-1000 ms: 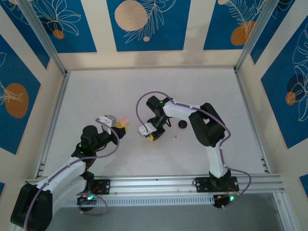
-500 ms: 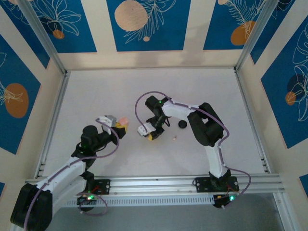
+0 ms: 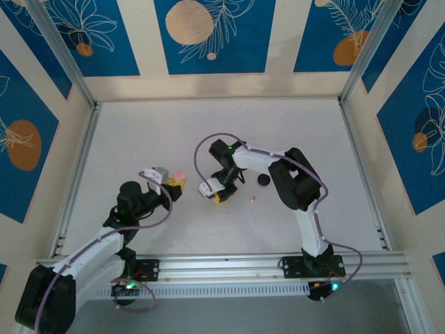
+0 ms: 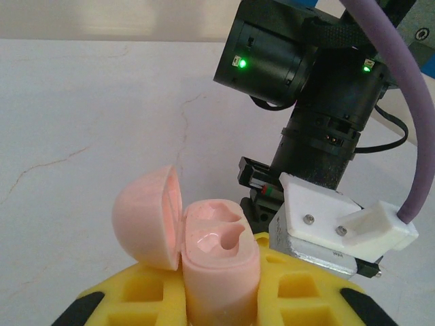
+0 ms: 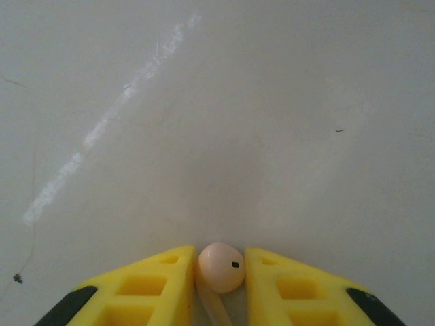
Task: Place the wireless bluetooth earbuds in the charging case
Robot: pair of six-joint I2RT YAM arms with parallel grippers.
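Observation:
My left gripper (image 3: 174, 186) is shut on a pale pink charging case (image 4: 219, 261), held upright between its yellow fingers (image 4: 139, 295). The case's lid (image 4: 146, 223) is swung open to the left and both moulded wells are bare. The same case (image 3: 179, 174) shows as a pink spot in the top view. Just right of it, my right gripper (image 3: 217, 197) points down at the table. Its yellow pads (image 5: 160, 285) press both sides of a pale pink earbud (image 5: 221, 266), whose stem runs back between them. A second pale earbud (image 3: 253, 200) lies on the table to the right.
A black round case (image 3: 263, 179) sits on the white table (image 3: 139, 139) just left of the right arm's elbow. The right arm's wrist (image 4: 319, 122) hangs close in front of the held pink case. Aluminium rails (image 3: 76, 174) edge the table.
The right gripper's jaws have narrowed onto the pale pink earbud. The left arm and its case have stayed still.

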